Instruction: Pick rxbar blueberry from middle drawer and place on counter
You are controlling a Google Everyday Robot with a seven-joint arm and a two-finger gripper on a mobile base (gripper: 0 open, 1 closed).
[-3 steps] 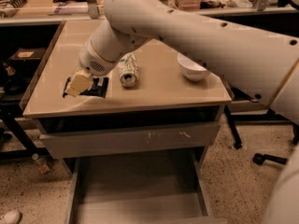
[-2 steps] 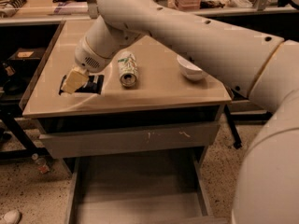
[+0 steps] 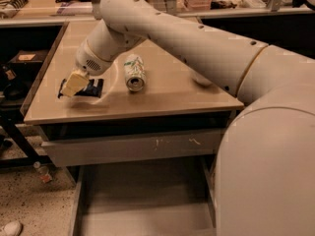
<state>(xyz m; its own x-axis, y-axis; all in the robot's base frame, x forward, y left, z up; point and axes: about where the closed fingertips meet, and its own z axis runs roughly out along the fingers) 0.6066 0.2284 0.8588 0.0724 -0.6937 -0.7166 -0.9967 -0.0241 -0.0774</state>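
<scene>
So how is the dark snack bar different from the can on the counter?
The bar is flat and dark navy-black; the can is round, green and white. The bar is partly covered by the gripper at the left of the counter; the can lies on its side further right, with nothing over it and one end facing the camera. The can rests on the counter, while the gripper holds the bar; both look about equally long.

arm (image 3: 187,33): fat cream-white shell w/ tiny dark screw dots
joint (image 3: 247,69): thin tan seam ring
gripper (image 3: 75,83): pale yellow, over counter (image 3: 167,95) front-left
</scene>
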